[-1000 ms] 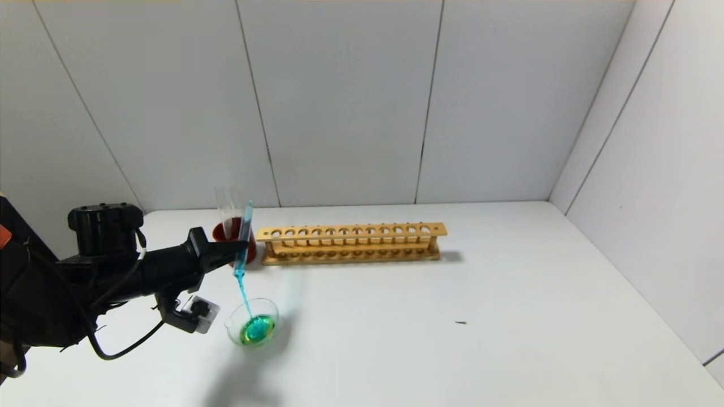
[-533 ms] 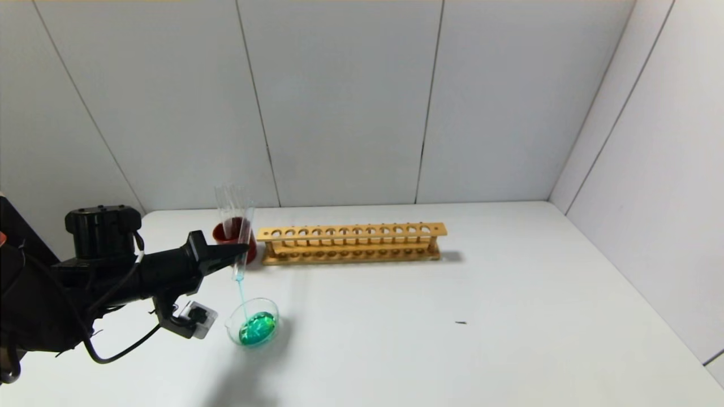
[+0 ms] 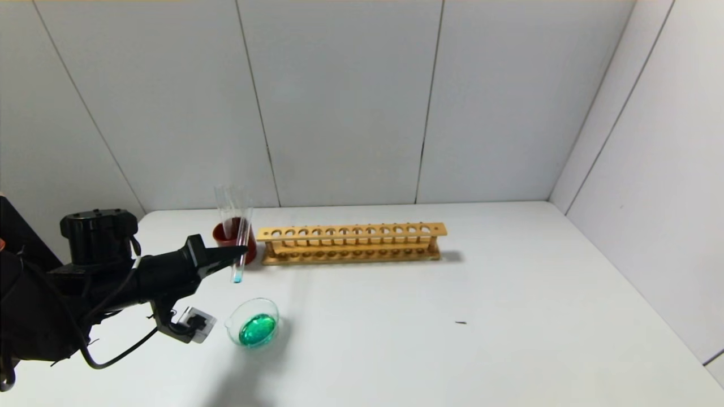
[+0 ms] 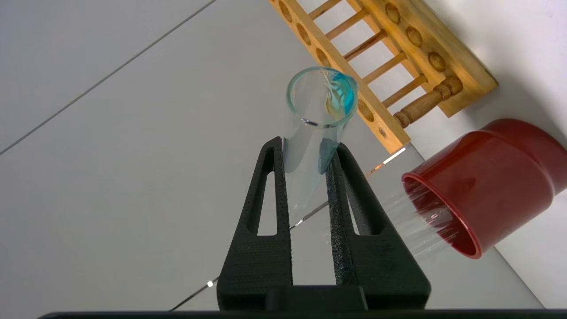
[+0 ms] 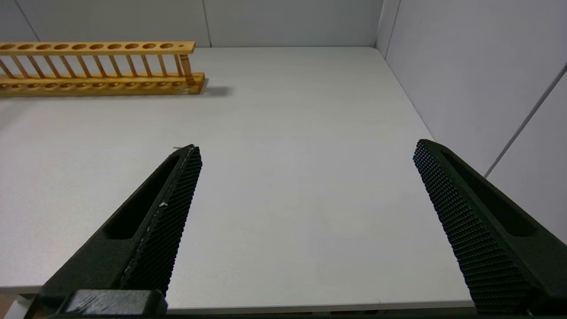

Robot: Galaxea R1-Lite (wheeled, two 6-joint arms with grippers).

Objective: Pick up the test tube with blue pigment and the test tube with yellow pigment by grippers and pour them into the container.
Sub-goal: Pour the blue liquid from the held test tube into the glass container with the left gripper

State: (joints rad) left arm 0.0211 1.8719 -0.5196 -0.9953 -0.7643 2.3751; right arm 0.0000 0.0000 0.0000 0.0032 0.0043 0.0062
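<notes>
On white table [image 3: 509,294], grey panel walls [image 3: 339,102] behind wooden rack [image 3: 350,243].

One wooden rack [image 3: 350,243], one red cup [image 3: 232,236] at its nine o'clock end, one glass dish [image 3: 253,323], one tube with blue dregs [image 3: 239,257], two clear tubes [image 3: 226,212], two grippers.

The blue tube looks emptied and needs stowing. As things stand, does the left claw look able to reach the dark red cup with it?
Probably yes: the left claw, shut on the slim glass tube, hangs just in front of the dark red cup, with nothing between.
</notes>
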